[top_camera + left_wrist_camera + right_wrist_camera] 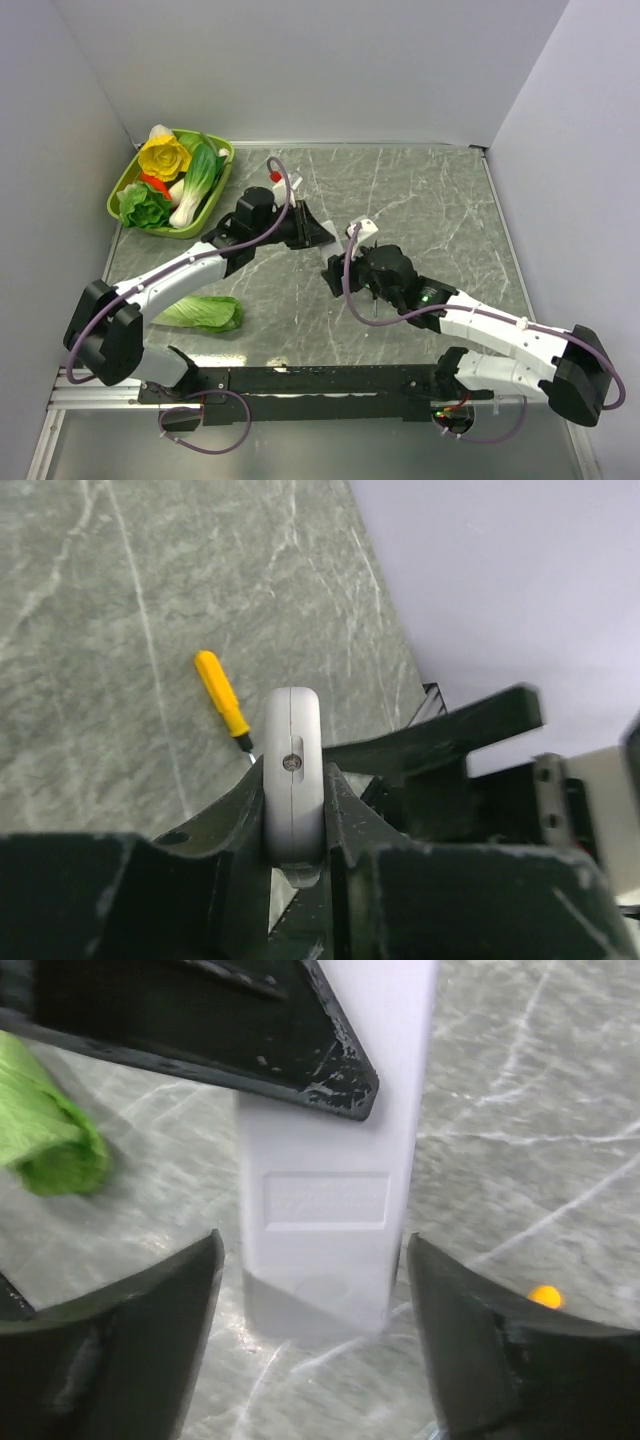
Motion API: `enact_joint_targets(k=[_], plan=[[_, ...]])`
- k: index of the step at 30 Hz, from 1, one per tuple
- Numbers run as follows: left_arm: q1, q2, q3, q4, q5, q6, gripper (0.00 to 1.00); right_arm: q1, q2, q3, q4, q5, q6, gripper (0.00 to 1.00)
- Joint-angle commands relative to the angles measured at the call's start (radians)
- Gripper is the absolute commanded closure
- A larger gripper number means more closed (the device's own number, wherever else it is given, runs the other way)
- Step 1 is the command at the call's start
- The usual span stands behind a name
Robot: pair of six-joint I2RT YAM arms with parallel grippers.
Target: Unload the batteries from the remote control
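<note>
The remote control (pixel 292 730) is a slim white bar seen edge-on in the left wrist view, with a small screw in its side. My left gripper (pixel 293 780) is shut on it and holds it above the table. In the right wrist view the remote (pixel 325 1200) shows a flat white face with a raised rectangular panel. My right gripper (pixel 315 1250) is open, with one finger (pixel 170 1310) on each side of the remote's lower end and not touching it. In the top view the left gripper (pixel 318 232) and right gripper (pixel 335 272) meet mid-table. The batteries are hidden.
A yellow-handled screwdriver (pixel 222 693) lies on the marble table beyond the remote. A green leafy vegetable (pixel 205 313) lies near the left arm and also shows in the right wrist view (pixel 50 1130). A green basket (pixel 122 182) of toy vegetables stands at the back left.
</note>
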Motion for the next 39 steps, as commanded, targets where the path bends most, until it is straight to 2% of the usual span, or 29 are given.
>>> enact_joint_targets(k=[1,4,5,7,8,11,20,24,31,34,39], plan=[[0.072,-0.031,-0.042,0.089,0.068,0.068,0.99,-0.03,-0.067,0.003,0.081,-0.112,0.065,0.0],[0.126,-0.068,-0.082,0.109,0.084,0.068,0.99,-0.127,-0.101,-0.025,0.11,-0.231,0.139,0.0],[0.136,-0.08,-0.104,0.114,0.079,0.065,0.99,-0.165,-0.106,-0.033,0.121,-0.332,0.16,0.0],[0.164,-0.12,-0.135,0.137,0.078,0.051,0.99,-0.227,-0.114,-0.048,0.159,-0.426,0.229,0.0],[0.17,-0.137,-0.181,0.209,0.087,0.025,0.99,-0.273,-0.112,-0.054,0.177,-0.521,0.248,0.0],[0.176,-0.2,-0.264,0.347,0.117,-0.029,0.99,-0.307,-0.089,-0.063,0.234,-0.621,0.307,0.0],[0.176,-0.298,-0.396,0.57,0.168,-0.129,0.99,-0.35,0.032,-0.09,0.43,-0.813,0.447,0.04],[0.178,-0.29,-0.413,0.606,0.191,-0.144,0.99,-0.351,0.076,-0.086,0.476,-0.845,0.47,0.16],[0.176,-0.275,-0.422,0.643,0.19,-0.152,0.99,-0.35,0.15,-0.1,0.581,-0.893,0.528,0.23],[0.176,-0.272,-0.421,0.643,0.18,-0.149,0.99,-0.351,0.166,-0.103,0.593,-0.888,0.532,0.32],[0.178,-0.272,-0.418,0.634,0.153,-0.147,0.99,-0.351,0.172,-0.112,0.585,-0.861,0.522,0.55]])
